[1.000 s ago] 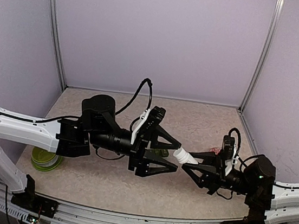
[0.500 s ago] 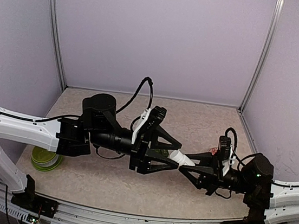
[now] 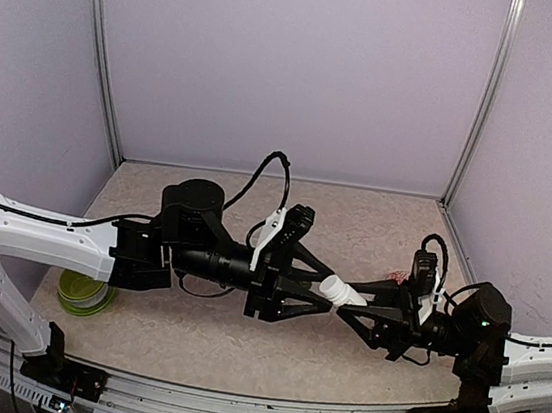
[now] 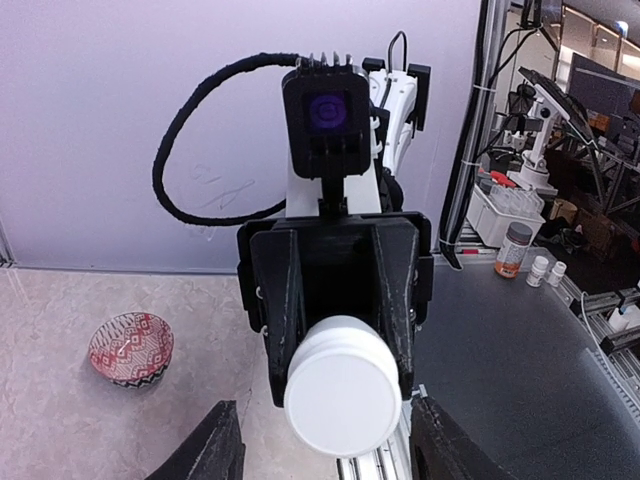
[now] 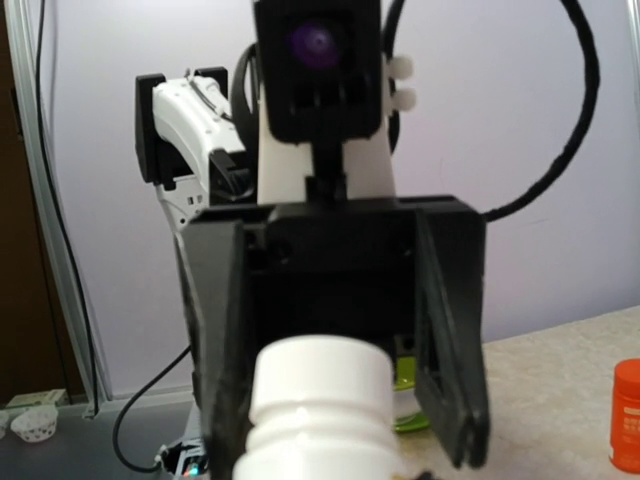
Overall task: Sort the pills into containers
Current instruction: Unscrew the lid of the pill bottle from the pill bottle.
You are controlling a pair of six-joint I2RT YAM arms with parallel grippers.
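Note:
A white bottle hangs in the air between the two arms, its round cap towards the left wrist camera. My right gripper is shut on the bottle's body, with black fingers pressed on both sides. My left gripper is open, its fingers flanking the cap. In the left wrist view my own fingertips stand clear of the cap on each side. The pills and the containers are hidden.
A lime-green bowl sits at the table's left edge under the left arm. A red patterned bowl lies on the table behind the right gripper. An orange-red bottle stands at the right of the right wrist view.
My left gripper has stayed at the bottle's cap end and its jaws have narrowed around the cap. The right gripper kept hold of the bottle and barely shifted.

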